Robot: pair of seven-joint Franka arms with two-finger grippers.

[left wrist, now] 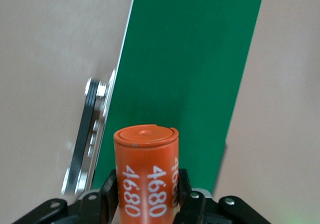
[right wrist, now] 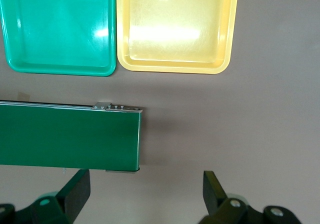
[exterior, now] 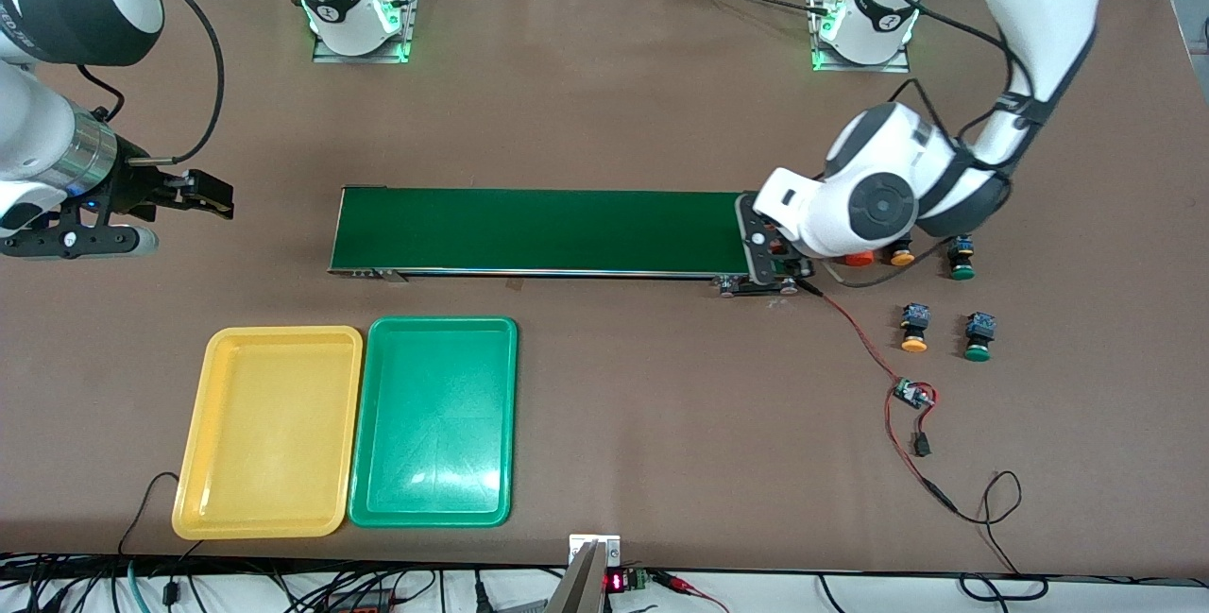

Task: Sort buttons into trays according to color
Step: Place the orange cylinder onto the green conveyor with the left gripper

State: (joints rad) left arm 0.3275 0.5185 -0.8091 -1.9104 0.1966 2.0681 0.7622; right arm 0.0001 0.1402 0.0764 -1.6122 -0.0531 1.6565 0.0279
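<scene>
- Left gripper (left wrist: 147, 204) over the conveyor belt's (exterior: 538, 230) end nearest its own arm, jaws clamped on an orange cylinder (left wrist: 146, 171) marked 4680.
- Right gripper (right wrist: 145, 196) up over bare table off the belt's other end, jaws spread wide, nothing held, waiting.
- Yellow tray (exterior: 269, 432) and green tray (exterior: 436, 421) side by side, nearer the front camera than the belt.
- Four buttons (exterior: 914, 327) on the table toward the left arm's end.

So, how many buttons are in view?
4 buttons, at the left arm's end: yellow-orange one and green one by the conveyor belt; second yellow-orange and second green nearer the camera.
</scene>
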